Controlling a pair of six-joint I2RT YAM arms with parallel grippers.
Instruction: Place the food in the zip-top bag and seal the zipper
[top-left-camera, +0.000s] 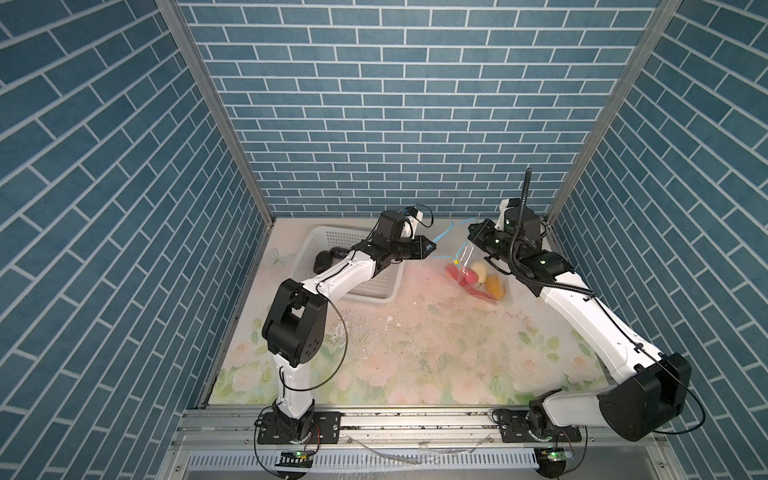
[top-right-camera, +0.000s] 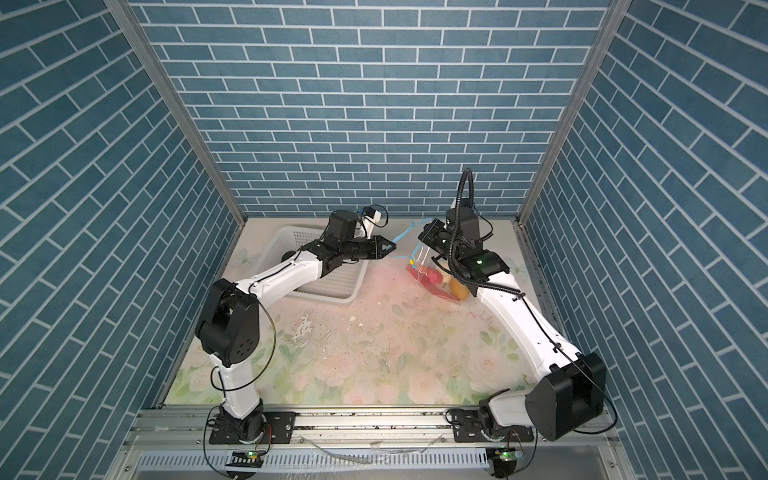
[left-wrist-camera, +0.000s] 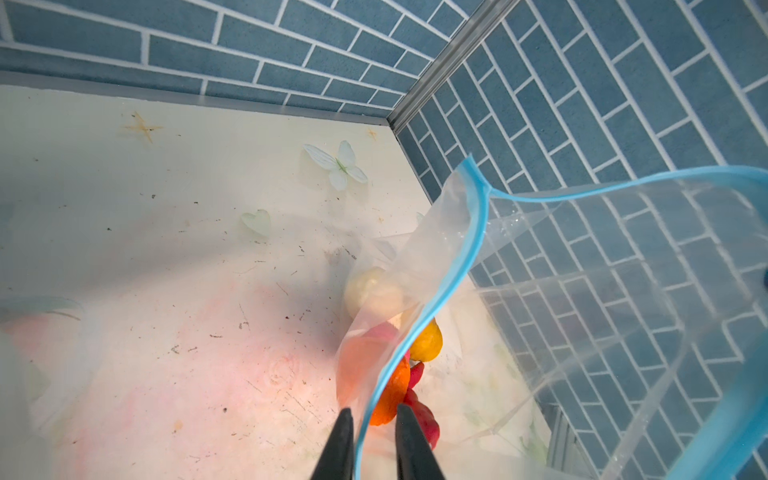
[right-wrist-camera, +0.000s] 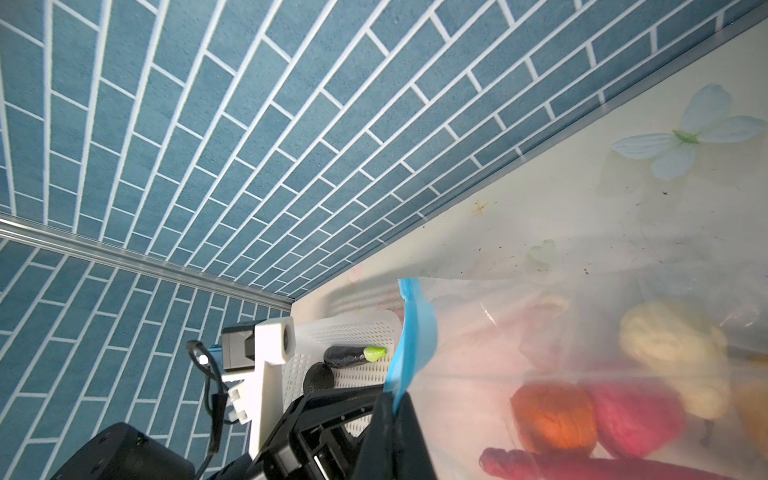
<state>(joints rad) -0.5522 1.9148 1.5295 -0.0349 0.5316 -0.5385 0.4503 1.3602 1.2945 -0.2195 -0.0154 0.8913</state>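
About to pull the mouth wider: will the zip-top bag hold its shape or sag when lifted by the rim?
The zip-top bag probably sags: its blue rim already curves and folds. The food pooled low would likely swing. The film looks slick, so the left gripper could slip.

Bare floral tabletop (top-left-camera: 415, 353) between both arms

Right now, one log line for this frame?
left gripper: straddles zipper | right gripper: shut on zip-top bag | food: some bagged, black pieces in basket

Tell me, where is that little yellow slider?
In both top views the yellow slider sits on the blue zipper, right of centre, just above the pink food in the bag.
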